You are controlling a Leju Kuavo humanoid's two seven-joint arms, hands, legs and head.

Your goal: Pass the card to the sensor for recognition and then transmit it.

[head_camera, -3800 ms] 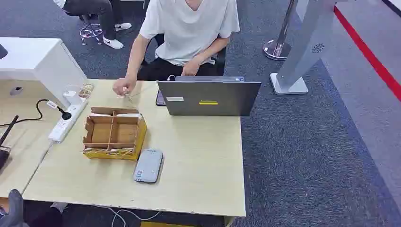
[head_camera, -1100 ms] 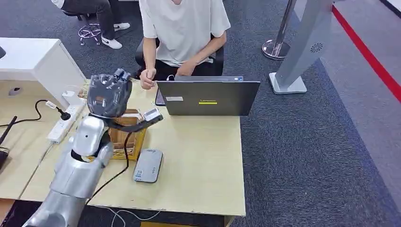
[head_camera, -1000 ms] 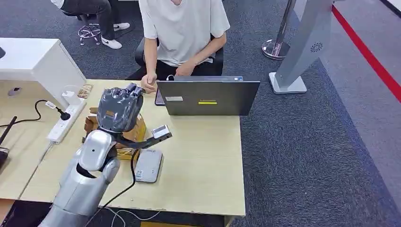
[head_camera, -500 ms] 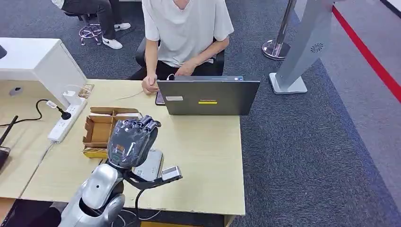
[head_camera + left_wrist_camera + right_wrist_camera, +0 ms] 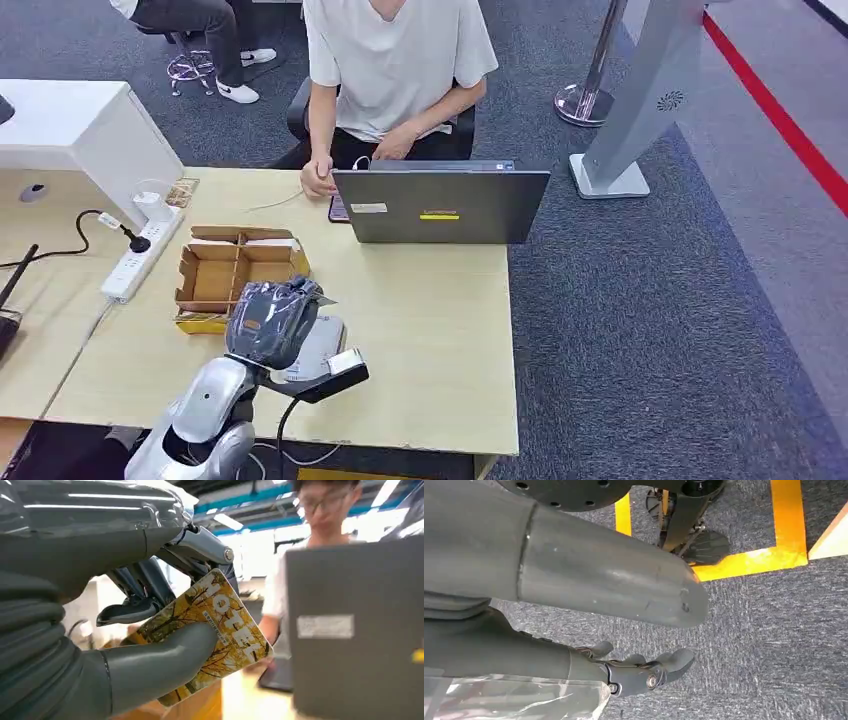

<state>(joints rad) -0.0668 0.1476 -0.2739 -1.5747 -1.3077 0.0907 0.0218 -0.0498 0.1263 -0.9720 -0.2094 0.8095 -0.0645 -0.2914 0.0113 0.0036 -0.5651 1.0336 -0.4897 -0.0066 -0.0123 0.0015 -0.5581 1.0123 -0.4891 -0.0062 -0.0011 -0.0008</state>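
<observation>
At the left end of the desk (image 5: 430,330), beside a white cabinet (image 5: 80,125): a white power strip (image 5: 130,262) with a black plug and cable. Just right of it, a divided cardboard box (image 5: 238,272), open at the top. Directly in front of the box, near the desk's front edge, raised on a silver arm: the robot's left hand (image 5: 270,318), wrapped in clear plastic, hanging over a grey card sensor (image 5: 314,348) and hiding much of it; touching or just above, impossible to tell. Up close from the left wrist, pinched between the thick grey thumb (image 5: 165,655) and the dark fingers (image 5: 150,585): a hotel key card (image 5: 220,625), printed with yellow autumn trees and the word HOTEL, tilted, one corner jutting past the fingertips. Farther right, at the desk's far edge, a grey laptop (image 5: 440,205), lid up with its back to the robot, a dark phone (image 5: 338,208) at its left side. Behind it, seated in a white T-shirt, a person (image 5: 395,60), one hand on the desk. Off to the right on the grey carpet, a chrome stanchion base (image 5: 585,102) and a grey kiosk stand (image 5: 640,90). Below, over carpet and yellow floor tape (image 5: 784,525), the right hand (image 5: 644,672), fingers loosely apart, holding nothing.
</observation>
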